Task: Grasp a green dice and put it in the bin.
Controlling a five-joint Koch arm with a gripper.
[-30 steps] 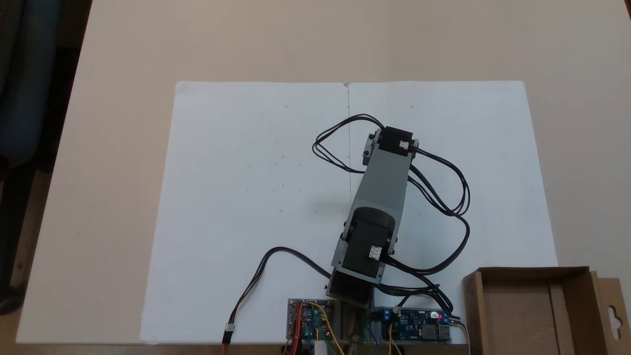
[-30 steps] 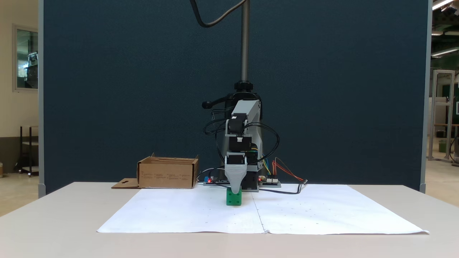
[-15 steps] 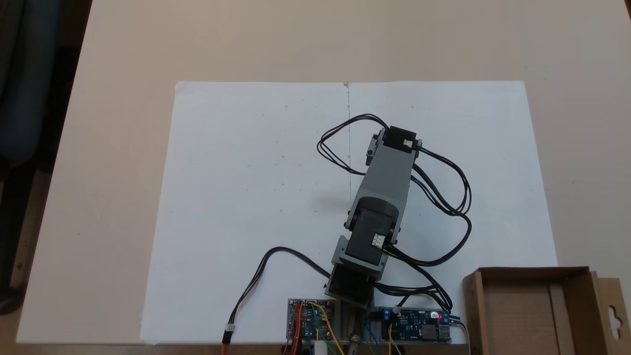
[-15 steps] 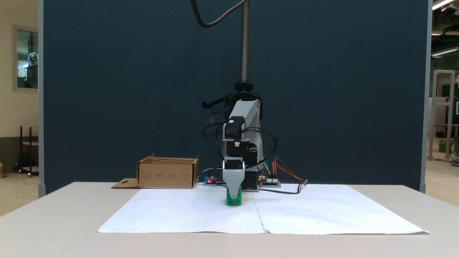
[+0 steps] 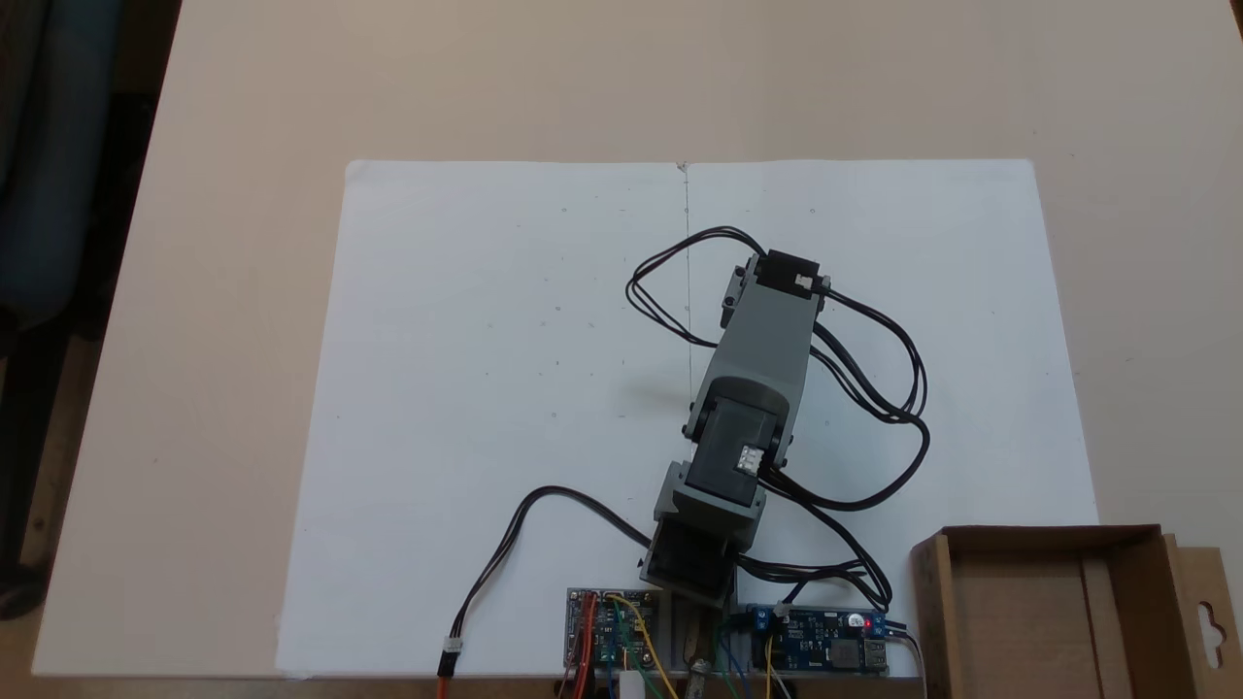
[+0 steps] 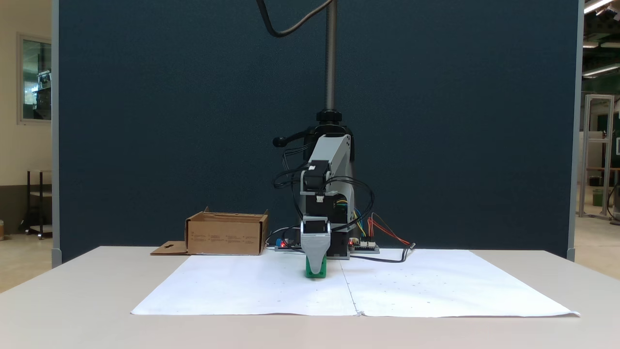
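Note:
The green dice rests on the white paper near its middle crease. My gripper points straight down over it. A grey finger covers most of the dice's front face, and green shows on both sides of it. The two jaws stand one behind the other for this camera, so the gap between them is hidden. From above, the arm's grey link covers the gripper and the dice. The bin is a brown cardboard box at the back left of the table, seen at the lower right from above.
White paper covers the table's middle. Black cables loop beside the arm. Circuit boards with coloured wires lie at the arm's base. The bin's side tab has a punched slot. A dark partition stands behind the table.
The gripper has come down: its finger tip was at the dice's top edge and now reaches almost to the paper. The dice has not moved.

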